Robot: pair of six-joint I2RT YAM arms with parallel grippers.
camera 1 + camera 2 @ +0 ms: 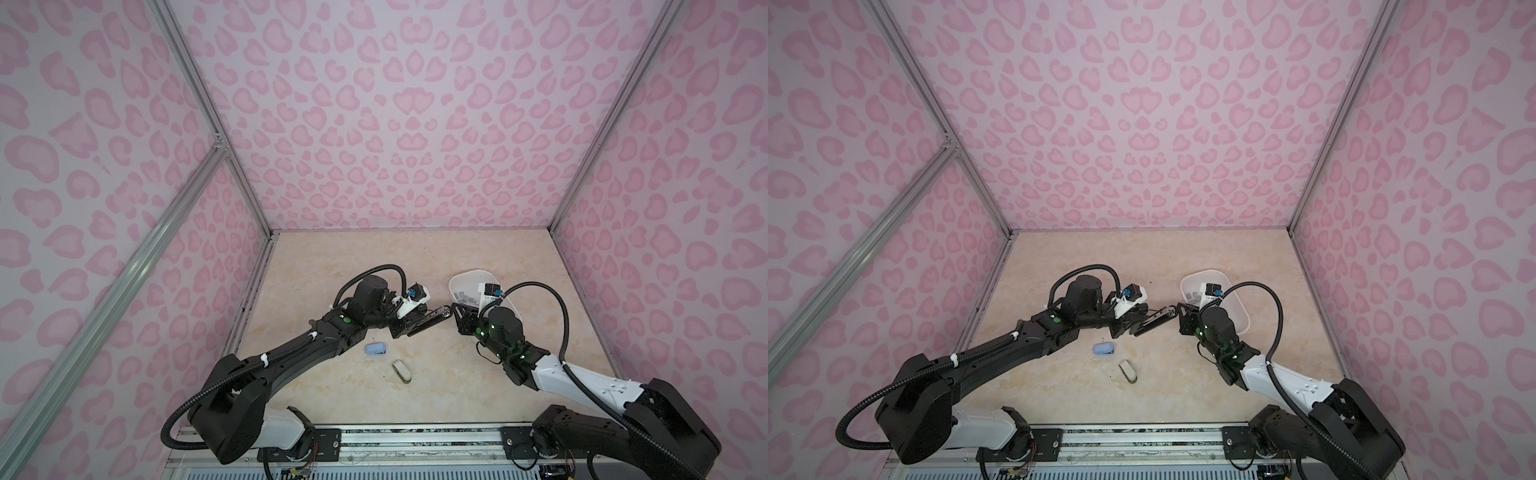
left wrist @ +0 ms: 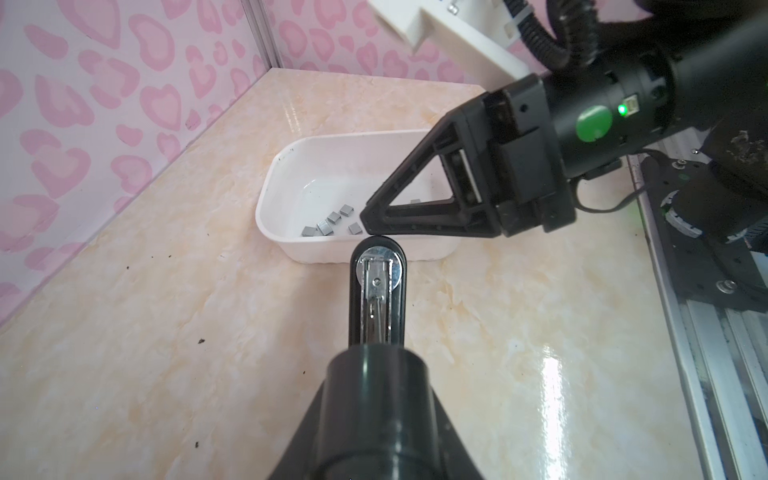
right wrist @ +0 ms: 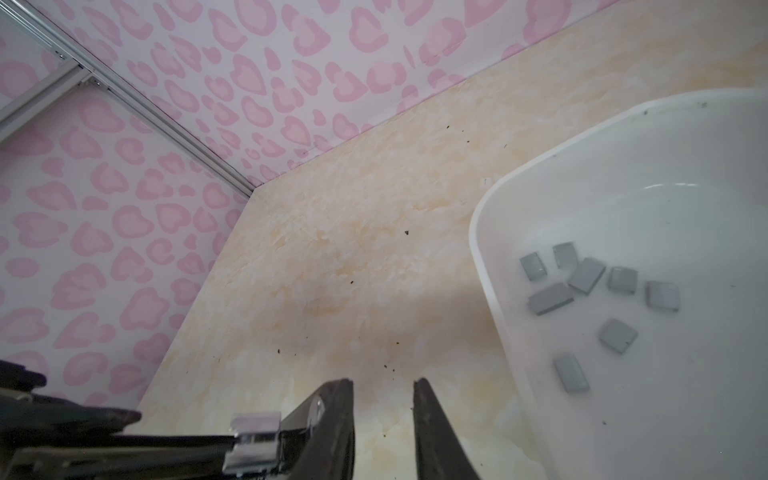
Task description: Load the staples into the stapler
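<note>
My left gripper [image 1: 411, 322] [image 1: 1134, 322] is shut on the rear of a black stapler [image 1: 434, 315] [image 1: 1158, 316] [image 2: 376, 291], held above the table. The stapler is swung open, its bare metal channel pointing at the right arm. In the left wrist view the stapler's rear hides the jaws. My right gripper [image 1: 454, 308] [image 1: 1179, 308] [image 2: 366, 216] [image 3: 384, 399] sits just off the stapler's front tip. Its jaws stand a little apart with nothing between them. One finger is beside the stapler's metal end [image 3: 253, 440]. Several grey staples [image 1: 463, 297] [image 1: 1194, 296] [image 2: 328, 226] [image 3: 586, 276] lie loose in a white tray.
The white tray [image 1: 469, 274] [image 1: 1204, 272] [image 2: 282, 166] [image 3: 482, 232] stands at the back right, partly under the right arm. A blue stapler [image 1: 376, 349] [image 1: 1104, 349] and a cream stapler [image 1: 402, 370] [image 1: 1128, 371] lie on the marble-patterned table nearer the front. Pink patterned walls enclose the table.
</note>
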